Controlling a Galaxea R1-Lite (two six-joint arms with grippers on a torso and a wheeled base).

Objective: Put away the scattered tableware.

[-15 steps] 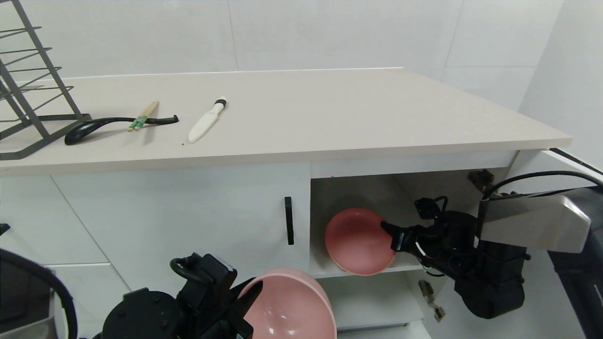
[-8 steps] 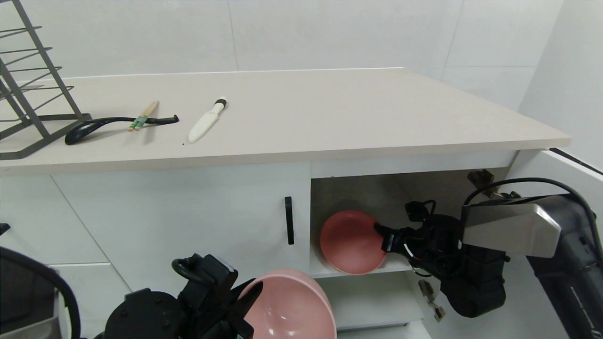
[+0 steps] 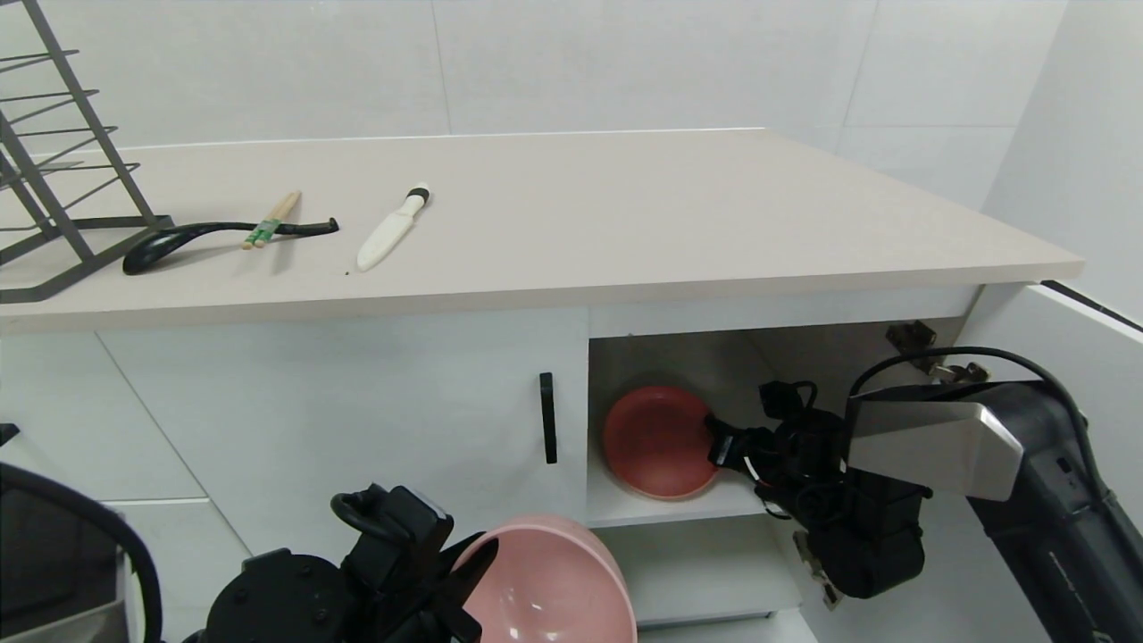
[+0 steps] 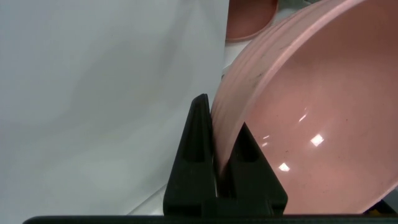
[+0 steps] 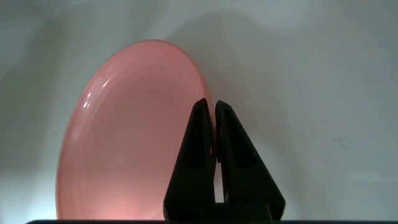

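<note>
The open cabinet compartment [image 3: 679, 357] is the one way in. The pink plate [image 3: 659, 439], tilted over the compartment's upper shelf [image 3: 625, 511], and the right gripper [image 3: 714, 439] pinching its rim take up most of that level. Left of the compartment, the closed door [image 3: 357, 411] bars entry. The compartment's lower shelf [image 3: 705, 567] leaves a gap beside the pink bowl [image 3: 545, 585].

A beige countertop [image 3: 625, 205] meets a white tiled wall [image 3: 625, 62].
</note>
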